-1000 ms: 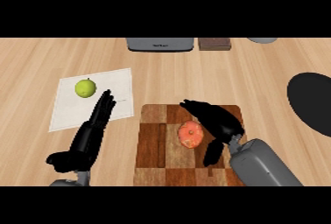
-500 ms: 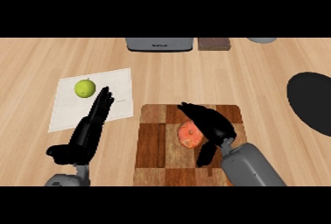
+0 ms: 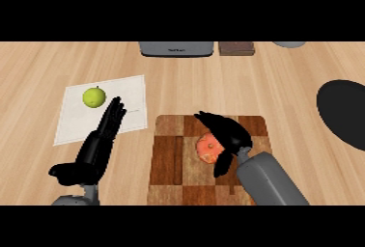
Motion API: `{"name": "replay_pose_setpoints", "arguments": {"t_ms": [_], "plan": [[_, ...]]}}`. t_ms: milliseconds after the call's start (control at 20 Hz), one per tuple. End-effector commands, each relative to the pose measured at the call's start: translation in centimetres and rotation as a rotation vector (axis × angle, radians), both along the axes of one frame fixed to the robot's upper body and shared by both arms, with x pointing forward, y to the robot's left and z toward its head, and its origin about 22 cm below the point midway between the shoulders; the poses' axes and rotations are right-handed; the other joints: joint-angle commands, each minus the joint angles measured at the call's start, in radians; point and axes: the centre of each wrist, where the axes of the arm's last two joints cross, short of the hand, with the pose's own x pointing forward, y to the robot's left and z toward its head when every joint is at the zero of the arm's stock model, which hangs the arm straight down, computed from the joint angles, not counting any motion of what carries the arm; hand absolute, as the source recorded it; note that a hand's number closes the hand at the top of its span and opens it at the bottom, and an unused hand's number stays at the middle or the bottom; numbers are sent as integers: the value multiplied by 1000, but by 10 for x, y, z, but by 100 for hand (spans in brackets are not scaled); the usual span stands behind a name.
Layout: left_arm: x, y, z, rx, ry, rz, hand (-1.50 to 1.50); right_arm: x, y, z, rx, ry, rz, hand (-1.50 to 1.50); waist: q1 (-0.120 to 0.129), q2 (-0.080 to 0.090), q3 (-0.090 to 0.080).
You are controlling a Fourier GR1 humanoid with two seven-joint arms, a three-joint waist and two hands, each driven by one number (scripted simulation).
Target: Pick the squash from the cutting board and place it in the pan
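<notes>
Your right hand (image 3: 227, 136) lay over the checkered wooden cutting board (image 3: 171, 159), its dark fingers and thumb open beside the squash (image 3: 207, 146). The squash, orange with a paler patch, sat on the board near its middle, just left of your palm and partly hidden beneath it. The fingers arched over its top and the thumb dropped along its lower right side, but the hand was still open, not yet closed round it. Your grey right forearm (image 3: 269, 178) ran in from the lower edge and crossed the board's right half.

Your left hand (image 3: 103, 137) rested at the left, fingers straight and held together, pointing up the view. Its fingertips (image 3: 115, 103) overlapped the right part of a white cloth (image 3: 75, 120) lying on the wooden surface (image 3: 214, 82). It held nothing. A yellow-green apple (image 3: 93, 96) sat on that cloth, just beside and up-left of those fingertips, apart from them.

The black pan (image 3: 342, 113) showed at the right edge, only partly in view, well apart from the board and from the squash. At the far edge of the surface stood a grey appliance (image 3: 176, 48), a small brown block (image 3: 237, 47) beside it, and a grey round thing (image 3: 288, 44) cut off at the top.
</notes>
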Motion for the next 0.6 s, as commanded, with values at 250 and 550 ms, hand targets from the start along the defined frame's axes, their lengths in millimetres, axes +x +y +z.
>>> {"name": "replay_pose_setpoints", "arguments": {"t_ms": [250, 550], "plan": [[1, 0, -9, 8, -7, -13, 0, 14, 3, -24, -135, 41, 141, 150, 6, 2, 0], [14, 22, 2, -2, -4, -17, 0, 8, -1, -41, -118, -35, 141, 150, 0, 1, 0]]}}
